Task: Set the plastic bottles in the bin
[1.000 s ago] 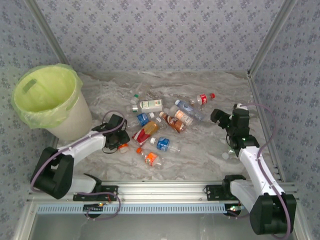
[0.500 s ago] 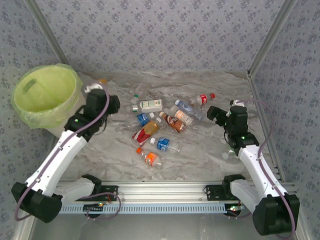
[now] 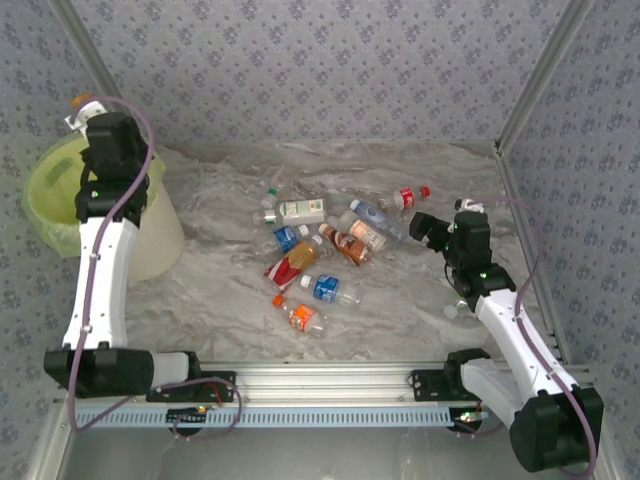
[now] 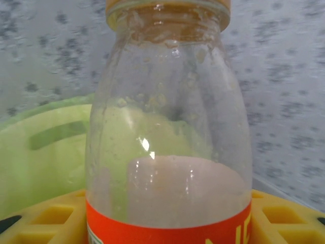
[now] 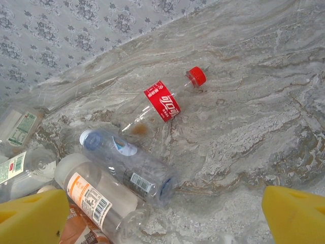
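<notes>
My left gripper [image 3: 88, 112] is raised over the far rim of the bin [image 3: 158, 240], a white bin lined with a lime-green bag. It is shut on a clear plastic bottle [image 4: 170, 127] with an orange label and an orange cap, held upright between the yellow fingers [image 4: 35, 221]; the green bag shows behind it. Several more plastic bottles [image 3: 320, 250] lie in a loose heap mid-table. My right gripper [image 3: 425, 230] hovers open at the heap's right edge. Below it lie a red-labelled bottle [image 5: 162, 101], a blue-capped one [image 5: 127, 162] and a white-and-orange-labelled one [image 5: 91, 195].
One small clear bottle [image 3: 455, 308] lies apart beside the right arm. Patterned walls close in the marble table [image 3: 400, 160] at the back and sides, with metal posts at the corners. A metal rail [image 3: 320, 385] runs along the near edge.
The left arm has swung up and left from the table beside the heap to above the bin, carrying the orange-labelled bottle. The right gripper has crept slightly left toward the heap.
</notes>
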Available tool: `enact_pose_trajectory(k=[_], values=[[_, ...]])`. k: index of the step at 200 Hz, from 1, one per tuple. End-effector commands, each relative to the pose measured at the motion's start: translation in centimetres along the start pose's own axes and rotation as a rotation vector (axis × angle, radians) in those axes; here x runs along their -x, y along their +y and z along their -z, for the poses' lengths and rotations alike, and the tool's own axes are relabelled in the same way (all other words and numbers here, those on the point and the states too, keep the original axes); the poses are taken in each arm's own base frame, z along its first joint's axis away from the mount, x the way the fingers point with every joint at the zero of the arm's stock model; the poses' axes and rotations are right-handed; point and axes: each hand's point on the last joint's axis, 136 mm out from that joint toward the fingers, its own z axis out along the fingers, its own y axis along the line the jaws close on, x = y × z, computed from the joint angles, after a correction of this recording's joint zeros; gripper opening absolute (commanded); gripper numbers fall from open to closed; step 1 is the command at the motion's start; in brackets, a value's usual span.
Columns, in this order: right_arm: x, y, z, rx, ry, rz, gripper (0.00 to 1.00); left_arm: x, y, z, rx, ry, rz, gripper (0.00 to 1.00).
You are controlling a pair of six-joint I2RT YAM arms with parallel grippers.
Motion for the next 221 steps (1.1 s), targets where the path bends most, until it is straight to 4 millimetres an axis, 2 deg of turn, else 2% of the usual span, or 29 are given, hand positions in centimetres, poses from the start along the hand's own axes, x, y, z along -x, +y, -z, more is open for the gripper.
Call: enact_pose_trajectory(k=[1,29,51,76,182,198,221], values=[[0.4,0.1,0.5,-0.018,-0.003,0.019,1.0,-0.6,2.5,-2.1,0.06,0.056,0.063,0.47],[-0.2,-0.3,0.6,-0.04,0.02,0.036,1.0,-3.7,4.4,-5.0,0.106,0.179,0.128,0.49],[-0.5,-0.5,0.6,-0.056,0.031,0.049,1.0,-6.1,2.7,-6.1,0.017,0.274,0.141,0.5],[-0.7,-0.8,0.6,-0.076,0.038,0.053,1.0,-7.7,1.5,-6.7,-0.031,0.332,0.174,0.5],[-1.1,-1.0,-0.2,-0.106,0.067,0.074,1.0,-10.1,-5.0,-6.6,-0.253,0.445,0.217,0.52],[-1.3,-1.0,-0.3,-0.111,0.074,0.081,1.0,-10.3,-5.0,-6.8,-0.237,0.446,0.21,0.53],[-1.4,-1.0,-0.3,-0.116,0.081,0.089,1.0,-10.2,-3.7,-7.4,-0.161,0.435,0.191,0.59]])
